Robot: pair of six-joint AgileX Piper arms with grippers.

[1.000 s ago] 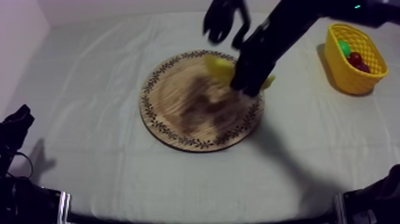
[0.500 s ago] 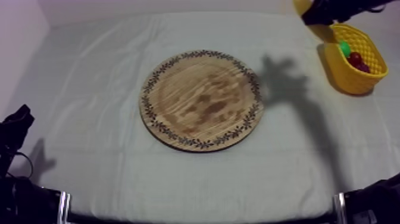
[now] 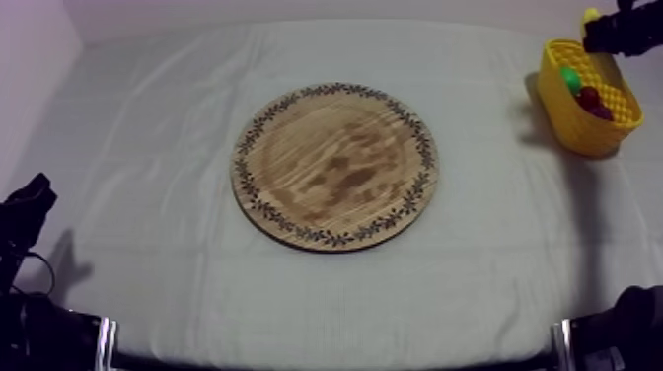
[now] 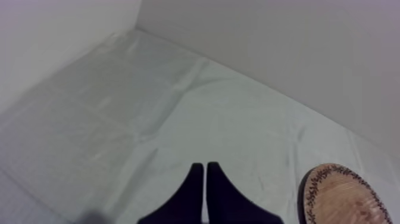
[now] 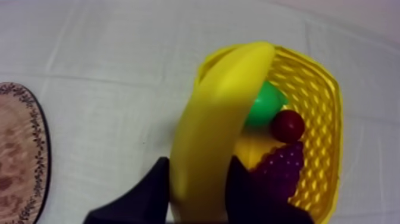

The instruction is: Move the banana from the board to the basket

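The right tool (image 3: 612,33) hangs at the far right over the yellow basket (image 3: 592,133), the banana (image 3: 590,16) poking out beside it; the wooden board (image 3: 335,165) lies bare; the left tool (image 3: 28,207) rests near left, out of the way. From the left wrist, the left tool (image 4: 205,179) is clenched on nothing. From the right wrist, the right tool (image 5: 199,179) grasps the banana (image 5: 220,119) above the basket's rim (image 5: 324,83), poised for dropping in.

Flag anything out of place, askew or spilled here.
Nothing stands out. The wooden board lies flat on the cloth, the yellow basket stands upright with fruit inside, and the right gripper holds the banana over it.
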